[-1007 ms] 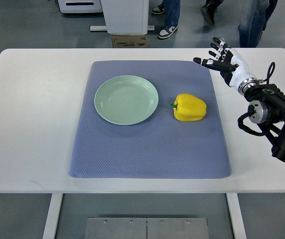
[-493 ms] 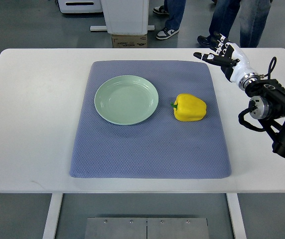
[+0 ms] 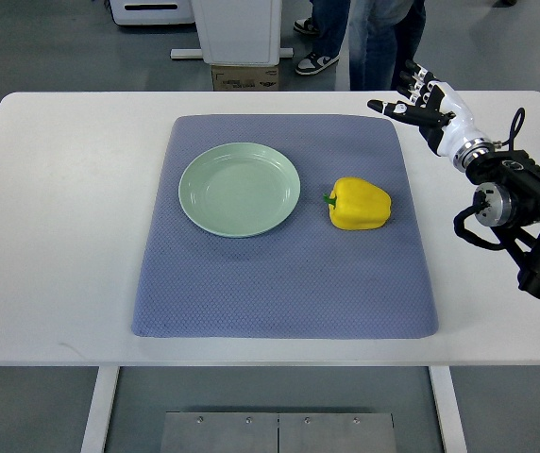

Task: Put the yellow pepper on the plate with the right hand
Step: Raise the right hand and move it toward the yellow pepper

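Reaching has barely begun: the right hand (image 3: 423, 106) hovers empty, fingers spread, over the mat's (image 3: 279, 283) far right corner. The pepper (image 3: 359, 205) lies on the mat beside the plate (image 3: 239, 189), untouched. Grasp and transfer remain.

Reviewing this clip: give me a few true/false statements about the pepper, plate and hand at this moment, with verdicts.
1. The yellow pepper lies on the plate. False: it lies on the blue mat, right of the plate.
2. The plate is empty. True.
3. The right hand grips the pepper. False: it hovers open near the table's far right edge, apart from it.
4. The pepper's green stem points toward the plate. True.
5. The left hand is visible. False: only the right arm shows.
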Available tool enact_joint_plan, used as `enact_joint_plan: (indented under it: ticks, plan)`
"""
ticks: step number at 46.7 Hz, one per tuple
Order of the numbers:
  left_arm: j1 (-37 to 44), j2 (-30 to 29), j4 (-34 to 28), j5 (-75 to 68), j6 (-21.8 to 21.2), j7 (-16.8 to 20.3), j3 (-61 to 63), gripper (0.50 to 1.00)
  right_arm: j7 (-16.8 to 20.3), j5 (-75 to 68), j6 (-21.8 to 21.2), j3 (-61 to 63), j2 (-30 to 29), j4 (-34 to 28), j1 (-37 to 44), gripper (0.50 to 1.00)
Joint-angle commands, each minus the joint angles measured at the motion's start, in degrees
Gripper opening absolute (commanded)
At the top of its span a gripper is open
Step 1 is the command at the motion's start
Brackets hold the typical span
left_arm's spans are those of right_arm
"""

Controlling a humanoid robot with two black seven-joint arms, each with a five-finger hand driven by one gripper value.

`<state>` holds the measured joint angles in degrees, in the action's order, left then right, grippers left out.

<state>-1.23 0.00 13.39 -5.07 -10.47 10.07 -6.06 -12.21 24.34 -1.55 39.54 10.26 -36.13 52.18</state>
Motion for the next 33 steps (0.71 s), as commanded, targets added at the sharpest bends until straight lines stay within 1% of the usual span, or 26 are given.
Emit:
enact_joint_plan:
  ticks: [1, 33]
  plan:
    - [0.0, 0.0, 0.1, 0.0, 0.0, -0.1, 0.0, 1.0, 0.0, 0.0, 0.0, 0.0, 0.0, 0.0, 0.1, 1.0]
    - [0.0, 0.0, 0.0, 0.0, 0.0, 0.0, 0.0, 1.0, -0.4, 0.1, 0.0, 0.2, 1.1, -0.3, 1.0, 1.0]
